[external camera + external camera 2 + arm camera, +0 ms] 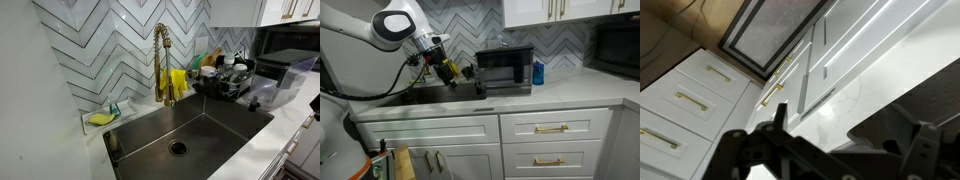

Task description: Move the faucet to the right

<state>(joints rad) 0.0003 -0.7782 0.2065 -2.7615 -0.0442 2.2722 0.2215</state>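
Observation:
The gold faucet [162,62] stands upright behind the steel sink [225,128], its spring-wrapped gooseneck arching over the basin. No arm shows in that exterior view. In an exterior view from the cabinet side, my white arm reaches in from the upper left, and the gripper [450,72] hangs above the counter left of the microwave; I cannot make out the faucet there. In the wrist view the dark fingers [850,145] are spread apart with nothing between them, and white counter and cabinet fronts lie beyond.
A yellow cloth [178,84] hangs next to the faucet. A dish rack [226,80] with dishes stands at the sink's far side. A yellow sponge [100,118] lies in a tray. A black microwave [505,68] and a blue bottle [538,72] stand on the counter.

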